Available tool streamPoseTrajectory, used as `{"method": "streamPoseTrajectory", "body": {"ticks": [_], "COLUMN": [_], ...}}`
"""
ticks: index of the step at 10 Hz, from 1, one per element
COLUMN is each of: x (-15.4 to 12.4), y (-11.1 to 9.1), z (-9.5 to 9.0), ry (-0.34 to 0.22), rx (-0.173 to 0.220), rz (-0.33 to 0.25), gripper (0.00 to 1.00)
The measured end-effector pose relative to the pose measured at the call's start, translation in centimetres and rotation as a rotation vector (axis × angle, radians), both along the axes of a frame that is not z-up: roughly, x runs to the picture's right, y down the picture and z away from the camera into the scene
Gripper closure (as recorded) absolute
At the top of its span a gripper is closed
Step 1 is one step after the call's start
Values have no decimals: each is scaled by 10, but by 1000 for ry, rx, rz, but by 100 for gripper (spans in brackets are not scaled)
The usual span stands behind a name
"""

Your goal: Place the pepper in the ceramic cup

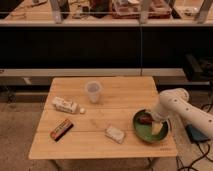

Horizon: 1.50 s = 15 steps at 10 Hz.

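Note:
The pepper (145, 119) is a small reddish-brown piece lying inside the green bowl (142, 131) at the table's right front. My gripper (153, 120) hangs at the end of the white arm (180, 107), down in the bowl right beside the pepper, on its right side. The ceramic cup (93, 91) is a pale handleless tumbler standing upright near the table's back centre, well to the left of the gripper.
On the wooden table (75, 145): a white bottle (65, 105) at the left, a red-and-black bar (61, 129) at the front left, a pale wrapped item (115, 133) front centre. A dark shelf unit stands behind the table.

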<state>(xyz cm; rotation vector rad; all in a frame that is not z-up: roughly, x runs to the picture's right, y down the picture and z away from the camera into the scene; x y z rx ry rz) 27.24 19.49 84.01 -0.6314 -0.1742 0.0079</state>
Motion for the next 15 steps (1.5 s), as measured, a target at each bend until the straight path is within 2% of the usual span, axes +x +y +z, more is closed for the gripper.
{"method": "streamPoseTrajectory", "body": {"ticks": [1,3,4,5,8,13,15], "x": [0,-1,-2,-3,-4,-8,-11], "y": [1,0,0,-2,-8,-1,-3], "z": [1,3,3,3,-1,-2,-9], "ry": [0,-2,-3,-3,-1,-6,-19], "rx": [-3,-6,-6,0,22,22,22], "rz": [-1,-5,-5,-5,3,-7,-5], "gripper": [26,44,47,48,69,70,70]}}
